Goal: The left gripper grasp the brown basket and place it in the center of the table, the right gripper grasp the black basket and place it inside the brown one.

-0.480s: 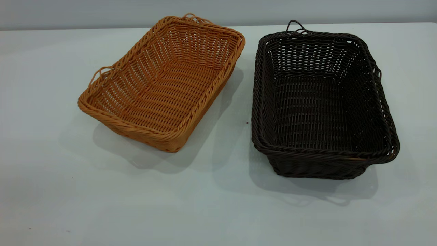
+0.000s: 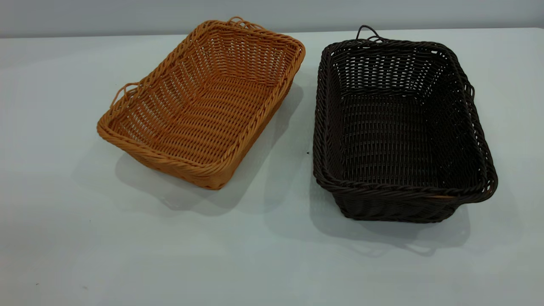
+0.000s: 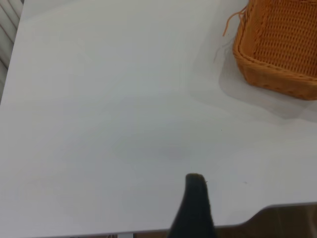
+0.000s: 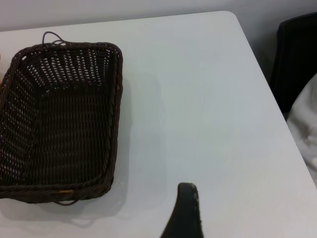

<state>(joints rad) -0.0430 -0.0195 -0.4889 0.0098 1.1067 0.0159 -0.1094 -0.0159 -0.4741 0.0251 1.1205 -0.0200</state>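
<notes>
Brown basket (image 2: pixel 202 104) sits on the counter (image 2: pixel 272 255), angled, just beside the black basket (image 2: pixel 401 127) with a narrow strip of bare counter between them, not touching. Black basket is squarer to the counter edge; both upright, open side up, nothing inside. Thin loose loops stick up from the far rim of each basket.

Left hand (image 3: pixel 194 208): only one dark fingertip shows in its wrist view, over bare counter, well apart from the brown basket's corner (image 3: pixel 277 49). Can't tell if it's spread or pressed together.

Right hand (image 4: pixel 184 213): same, a single dark fingertip over bare counter near the black basket's (image 4: pixel 59 119) long side, not touching. Spread or pressed together: can't tell.
</notes>
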